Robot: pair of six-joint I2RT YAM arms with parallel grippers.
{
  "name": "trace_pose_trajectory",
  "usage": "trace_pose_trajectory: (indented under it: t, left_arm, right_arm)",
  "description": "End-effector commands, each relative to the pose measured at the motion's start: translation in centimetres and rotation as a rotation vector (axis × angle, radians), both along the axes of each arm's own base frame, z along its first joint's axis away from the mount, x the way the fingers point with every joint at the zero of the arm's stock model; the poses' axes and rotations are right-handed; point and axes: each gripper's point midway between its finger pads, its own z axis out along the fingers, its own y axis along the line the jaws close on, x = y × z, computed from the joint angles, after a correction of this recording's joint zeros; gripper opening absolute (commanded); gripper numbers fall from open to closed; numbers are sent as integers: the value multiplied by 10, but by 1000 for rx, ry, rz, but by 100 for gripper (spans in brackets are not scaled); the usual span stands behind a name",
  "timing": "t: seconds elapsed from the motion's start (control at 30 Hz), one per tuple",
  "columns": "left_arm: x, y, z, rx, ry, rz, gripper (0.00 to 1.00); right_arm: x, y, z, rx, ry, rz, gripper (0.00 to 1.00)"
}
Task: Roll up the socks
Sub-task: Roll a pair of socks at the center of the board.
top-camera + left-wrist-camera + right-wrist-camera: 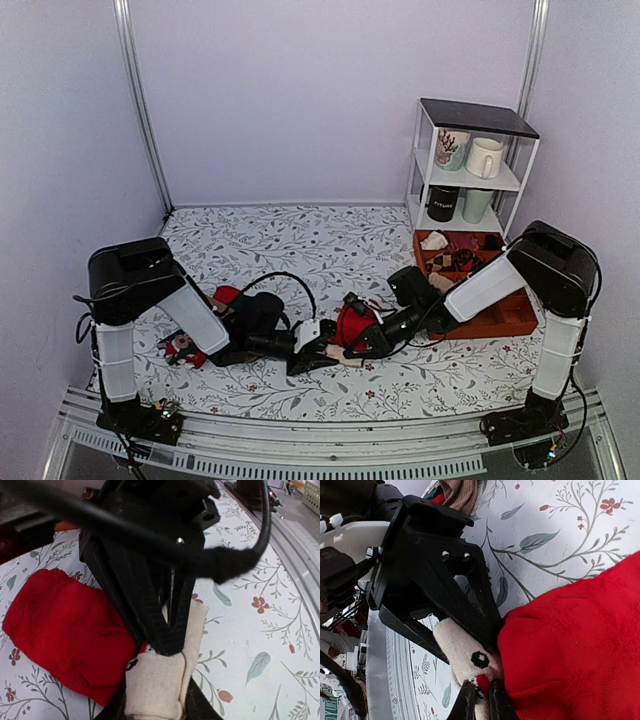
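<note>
The red socks (352,324) lie bunched in a lump on the flowered cloth between my two grippers. In the left wrist view the red lump (65,635) is at the left and the pale beige end (159,680) sits between my left gripper's (157,707) fingers, which are part open. My right gripper (481,700) is shut on the same beige end (462,647), next to its black and red markings, right beside the red lump (580,645). In the top view the left gripper (318,350) and right gripper (352,350) meet tip to tip.
Other socks lie by the left arm (181,347) and behind it (226,295); a tan-brown sock (462,495) shows in the right wrist view. An orange tray (505,318) of small items and a white shelf (470,180) with mugs stand at the right. The table's front rail (330,455) is close.
</note>
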Motion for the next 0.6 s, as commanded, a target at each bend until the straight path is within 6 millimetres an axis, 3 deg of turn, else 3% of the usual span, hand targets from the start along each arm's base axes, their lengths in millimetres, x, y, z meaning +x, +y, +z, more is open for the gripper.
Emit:
trace_pose_trajectory:
  t: [0.0,0.23,0.57]
  left_arm:
    - [-14,-6,-10,24,75,-54,30]
    - [-16,-7,-7,12,98,-58,50]
    - [-11,-6,10,-22,72,-37,40]
  right_arm:
    - [-38,-58,-80,-345,196,-53,2]
    - [-37,-57,-80,-346,193,-54,2]
    - [-39,-59,-81,-351,195,-57,2]
